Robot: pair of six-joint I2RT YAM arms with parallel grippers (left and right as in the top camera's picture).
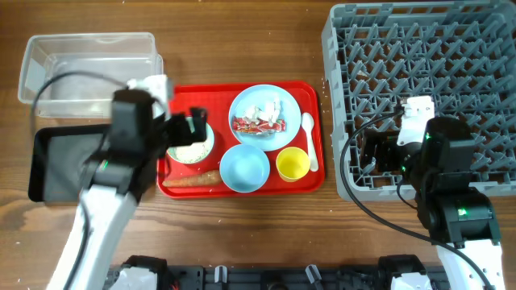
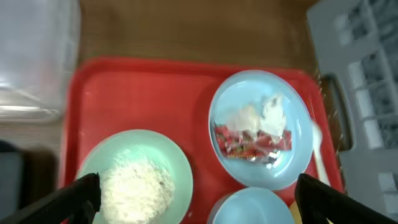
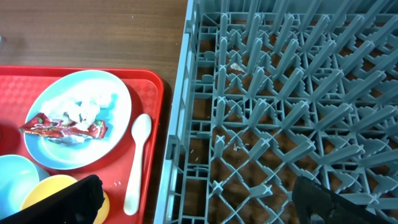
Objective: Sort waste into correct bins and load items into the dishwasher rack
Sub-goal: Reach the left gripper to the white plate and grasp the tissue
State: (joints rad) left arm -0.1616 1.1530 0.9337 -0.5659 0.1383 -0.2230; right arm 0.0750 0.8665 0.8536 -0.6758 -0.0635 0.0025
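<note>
On a red tray sit a pale blue plate with the red-and-white wrapper and a paper scrap, a pale green bowl of rice crumbs, a small blue bowl, a yellow cup, a white spoon and an orange carrot piece. My left gripper is open above the green bowl. My right gripper is open over the front left edge of the grey rack, empty.
The clear tub stands at the back left, with the black tray in front of it, partly under my left arm. The rack's wall rises just right of the red tray and the spoon.
</note>
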